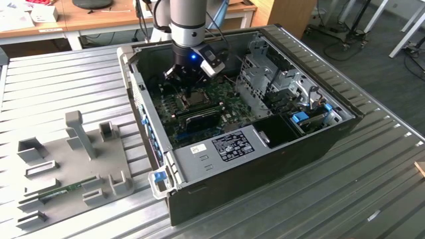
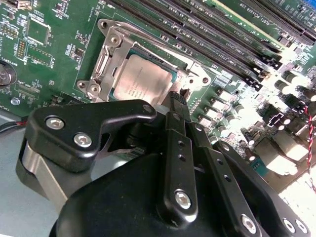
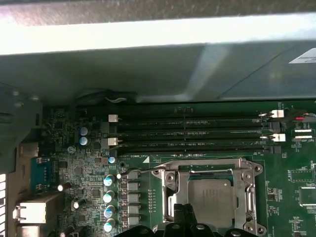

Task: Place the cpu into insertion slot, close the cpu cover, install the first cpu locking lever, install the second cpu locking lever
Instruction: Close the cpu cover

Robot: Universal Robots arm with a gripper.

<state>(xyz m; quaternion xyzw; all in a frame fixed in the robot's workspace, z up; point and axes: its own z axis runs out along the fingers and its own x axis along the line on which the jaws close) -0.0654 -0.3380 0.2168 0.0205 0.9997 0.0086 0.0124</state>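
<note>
The cpu (image 2: 142, 81) lies flat in the insertion slot (image 2: 94, 88) on the green motherboard (image 2: 49, 64); its grey top shows through the cut-out. The silvery cpu cover (image 2: 109, 54) lies down over it and frames the chip. In the first wrist view the cpu (image 3: 212, 197) sits under the cover (image 3: 180, 190). My gripper (image 2: 177, 98) is shut, its black fingertips together and pointing down at the socket's edge just beside the chip. The tips pinch no lever. In the exterior view the gripper (image 1: 192, 90) reaches down inside the open computer case (image 1: 279, 149), right above the socket.
Long black memory slots (image 3: 192, 133) run next to the socket. Drive cages (image 1: 272, 74) and the case walls crowd the arm. Outside the case, a grey fixture plate (image 1: 73, 164) with upright holders lies on the ribbed metal table (image 1: 332, 199) at the exterior view's left.
</note>
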